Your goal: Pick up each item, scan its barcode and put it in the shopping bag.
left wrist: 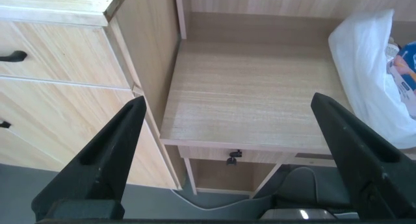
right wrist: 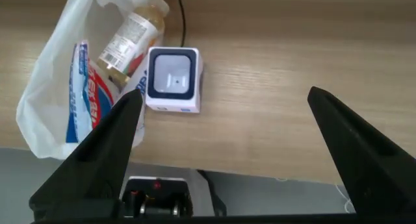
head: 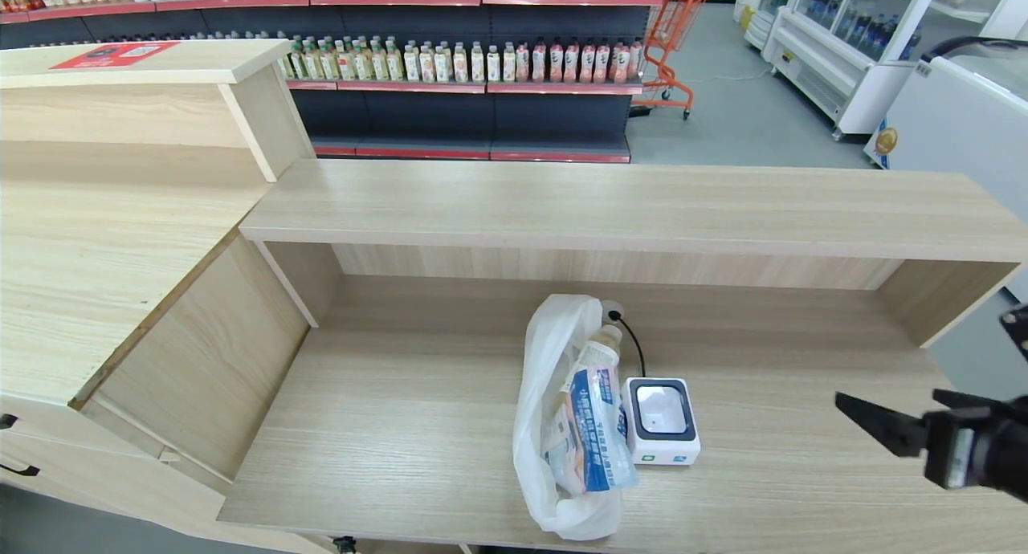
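Observation:
A white shopping bag (head: 540,393) lies on the wooden counter (head: 401,425), its mouth toward the back. Inside it are a pale drink bottle (head: 601,347) and a blue-and-white packet (head: 598,429). The white barcode scanner (head: 660,420) stands touching the bag's right side, window facing up. My right gripper (head: 887,396) hovers open and empty at the counter's right end, well right of the scanner (right wrist: 173,79) and the bag (right wrist: 45,100). My left gripper (left wrist: 227,100) is open and empty above the counter's front left corner, with the bag (left wrist: 364,62) off to its side.
A raised shelf (head: 626,209) overhangs the back of the counter. A taller side counter with drawers (left wrist: 52,87) closes off the left. The scanner's black cable (head: 634,341) runs to a round hole in the counter top. Store shelves, an orange cart (head: 675,40) and freezers stand beyond.

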